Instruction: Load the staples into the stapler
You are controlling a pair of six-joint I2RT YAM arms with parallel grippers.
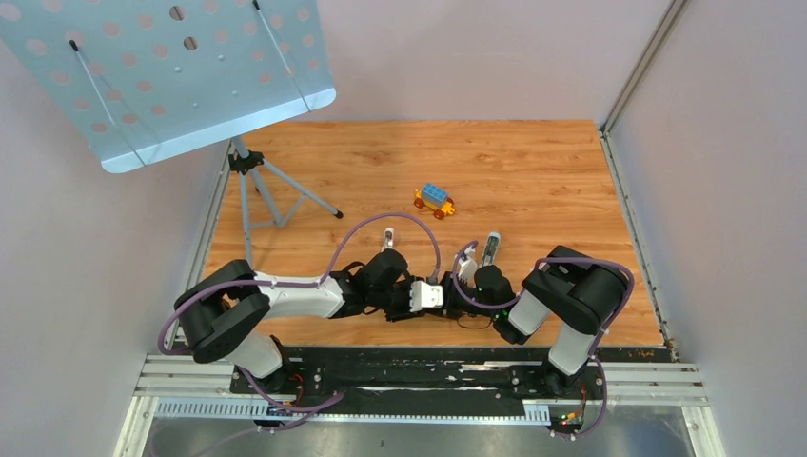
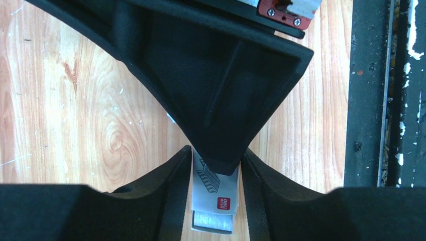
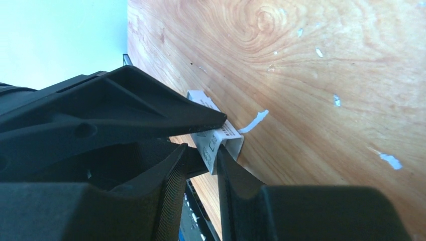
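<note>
Left end effector point(image 2: 216, 163) and right end effector point(image 3: 202, 150) both clenched the small white printed cardboard box point(image 2: 215, 188); grey metallic staple strips point(image 2: 213, 221) protruded from its end. Judged: extraction and loading not yet done.

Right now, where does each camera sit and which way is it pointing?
Top external: above and behind the bases, looking down at the table; both arms show.
Left wrist: on the left arm, facing down along the left gripper to the white box.
Right wrist: facing along the right gripper to the white box, tabletop behind.
Shared: both wrist views show that box.
</note>
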